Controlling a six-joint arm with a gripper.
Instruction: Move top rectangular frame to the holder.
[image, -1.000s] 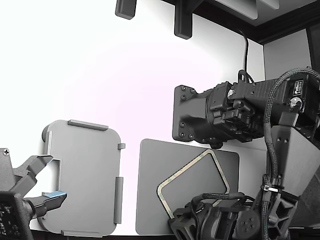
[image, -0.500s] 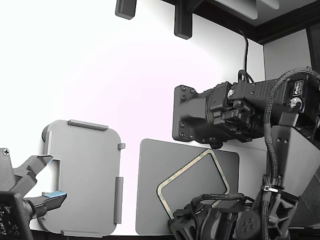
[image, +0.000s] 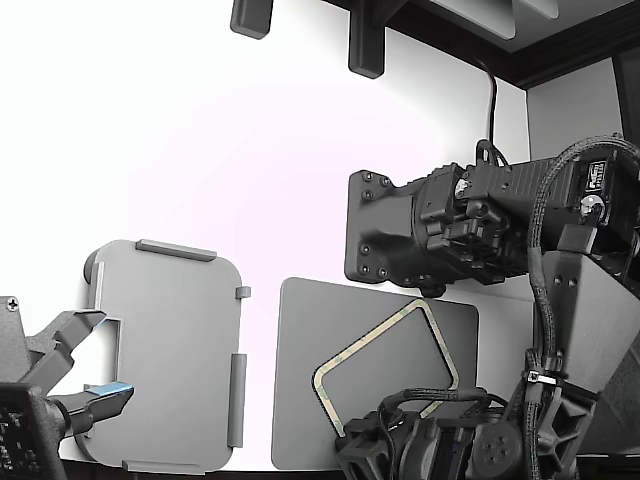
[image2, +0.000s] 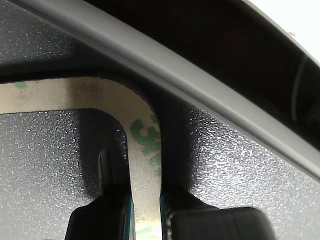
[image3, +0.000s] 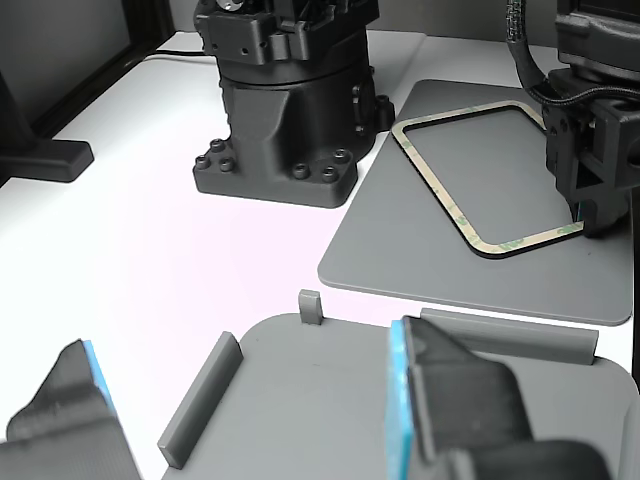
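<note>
The top rectangular frame (image: 360, 343), a thin beige outline with green mottling, lies flat on a dark grey mat (image: 300, 400). It also shows in the wrist view (image2: 142, 150) and in the other view (image3: 437, 187). My gripper (image2: 145, 202) stands over one corner of the frame, with a finger pressed against each side of the strip. It shows at the frame's near right corner in the other view (image3: 590, 222). The holder (image: 170, 350), a light grey tray with raised tabs, lies to the exterior view's left of the mat; it is empty (image3: 320, 390).
A black arm base (image3: 290, 110) stands on the white table beside the mat. A second gripper with blue pads (image: 100, 355) hangs open over the holder's near edge. Its fingers (image3: 450, 400) fill the foreground of the other view.
My wrist has sunk very slightly at the frame's corner. The frame, the mat, the holder and the second gripper have not moved.
</note>
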